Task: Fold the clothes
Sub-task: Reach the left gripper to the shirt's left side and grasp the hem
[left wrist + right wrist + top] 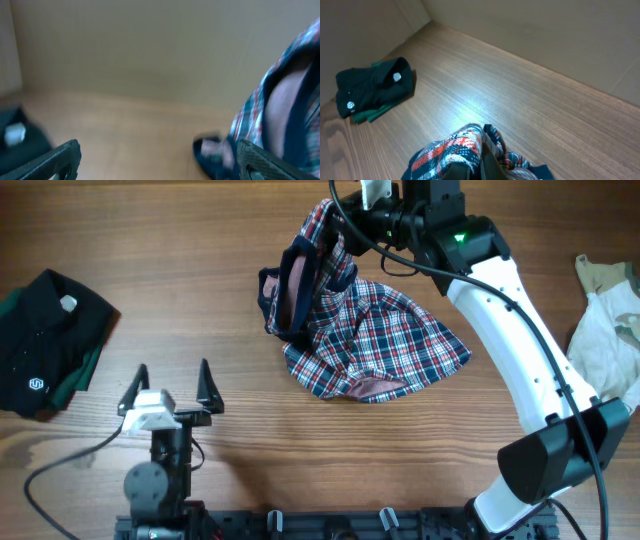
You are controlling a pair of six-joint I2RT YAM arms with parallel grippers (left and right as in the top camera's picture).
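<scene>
Left gripper [173,372]: standing wide and empty on the near side, left of the plaid shirt [372,340] and well apart from it; doing nothing to pin the cloth
Shirt body: lying crumpled, its far-left part hanging lifted; risk: the loose hem dragging and bunching instead of spreading flat
Right gripper [338,225]: pinching the plaid shirt's raised far corner; risk: a thin hold slipping and the cloth dropping in a heap

The left arm [158,470] sits folded low at the near edge of the table. The left gripper [172,372] points away from its base, its two fingers [55,161] spread wide and holding nothing. The right arm [520,330] stretches from its base at the near right up to the far side, wrist turned leftward. The right gripper [352,205] is clamped on a raised bunch of checked cloth [370,330]
</scene>
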